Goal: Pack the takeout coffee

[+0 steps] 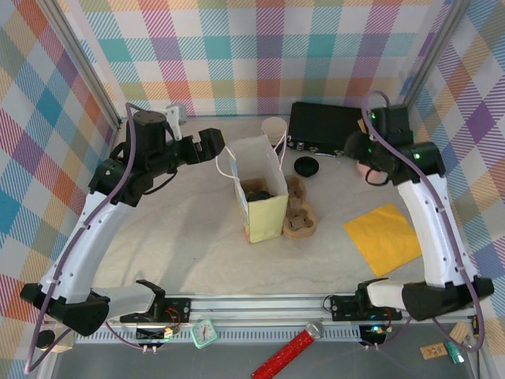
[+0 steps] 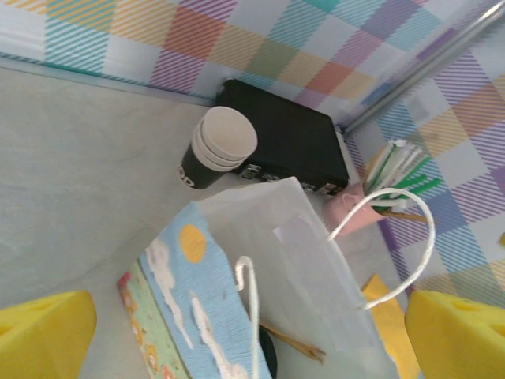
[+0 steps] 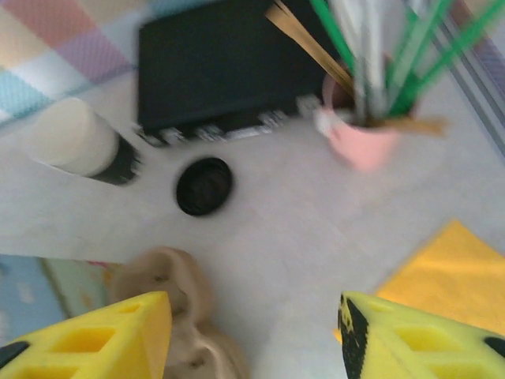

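A paper bag with white cord handles stands open mid-table; its blue side with white clouds faces the left wrist camera. Inside it lies a dark round object, seen as a black edge beside a wooden stirrer; I cannot tell whether it is the takeout coffee. My left gripper hovers at the bag's left rim, open, with the bag's mouth and one handle below it. My right gripper is open over bare table.
A stack of lidless cups stands behind the bag beside a black box. A loose black lid, a cardboard cup carrier, a yellow napkin and a pink cup of straws lie right of the bag.
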